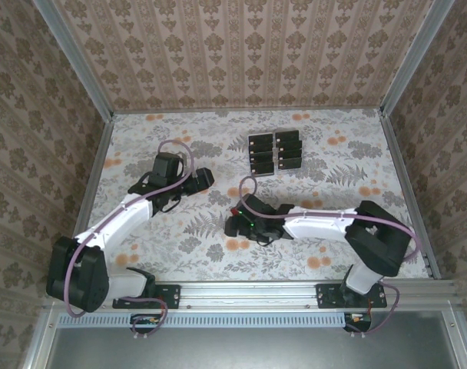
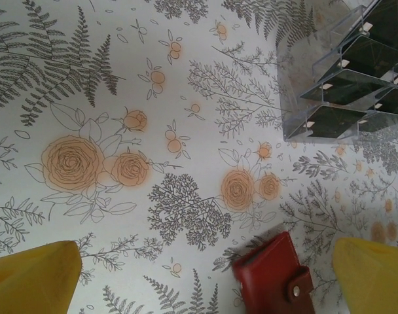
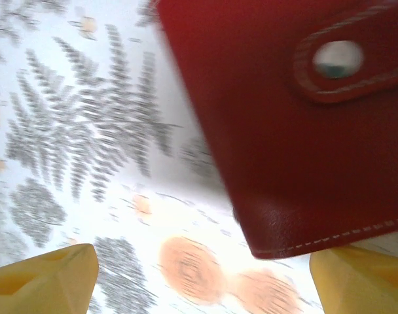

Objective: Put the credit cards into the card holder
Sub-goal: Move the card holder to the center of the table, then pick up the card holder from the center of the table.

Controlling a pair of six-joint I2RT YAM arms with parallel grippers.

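Note:
The red card holder [image 3: 284, 124] lies closed on the flowered table, its snap tab fastened. It reaches down to just above my right gripper's right fingertip [image 3: 359, 278]. My right gripper [image 3: 199, 281] is open, with bare table between its yellow fingers. In the top view a sliver of the card holder [image 1: 234, 212] shows at the right gripper [image 1: 232, 223]. My left gripper [image 2: 202, 281] is open above the table, with the card holder [image 2: 274, 275] lying beyond its fingers, by the right gripper. The dark credit cards [image 1: 276, 152] [image 2: 356, 55] sit in a clear stand.
The clear plastic stand [image 2: 304, 85] holding the cards stands at the back middle of the table. Patterned walls and metal rails [image 1: 103, 154] close in the table [image 1: 333, 254] on three sides. My left gripper [image 1: 205, 181] hovers left of centre.

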